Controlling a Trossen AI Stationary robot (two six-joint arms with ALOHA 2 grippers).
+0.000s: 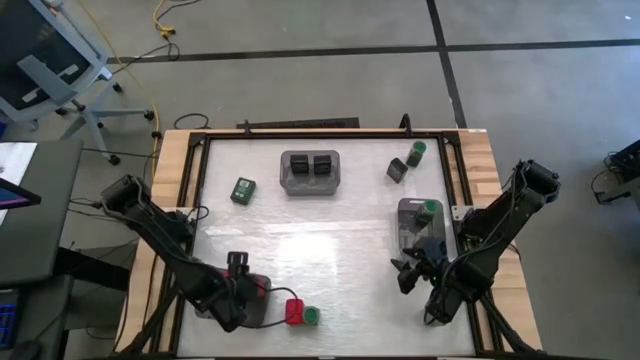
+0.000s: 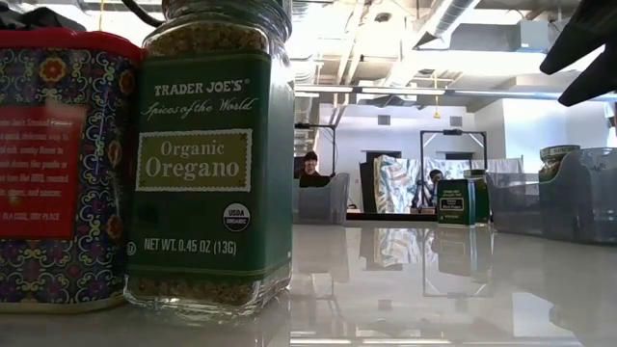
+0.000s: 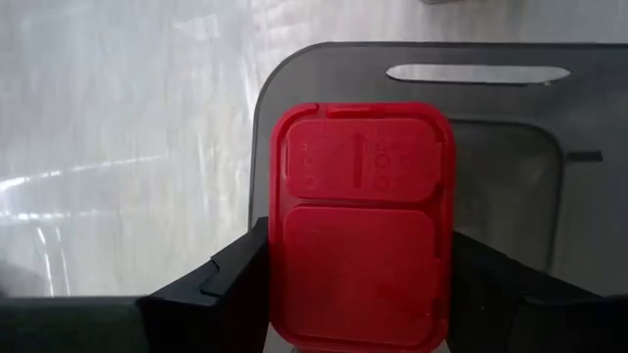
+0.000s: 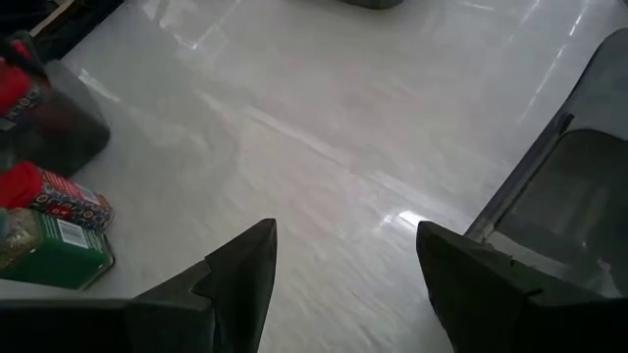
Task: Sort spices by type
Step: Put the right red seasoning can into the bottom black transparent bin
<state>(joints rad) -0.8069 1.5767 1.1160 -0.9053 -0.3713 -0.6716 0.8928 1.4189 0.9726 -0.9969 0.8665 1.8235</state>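
From above, the left gripper (image 1: 238, 268) at seven o'clock hangs over a grey tray (image 1: 252, 292), clamped on a red spice tin (image 1: 237, 259). The right gripper (image 1: 408, 274) waits at four o'clock, jaws apart, empty. The left wrist view shows the tin's lid (image 3: 360, 224) between the fingers, tray below. Judged step: depositing a red; next calls for lowering, then releasing. Another red tin (image 1: 294, 311) and green-lidded jar (image 1: 312, 316) stand at six o'clock.

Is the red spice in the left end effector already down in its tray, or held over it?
Held over it. The left wrist view shows the red spice clamped between the left end effector fingers above the grey tray.
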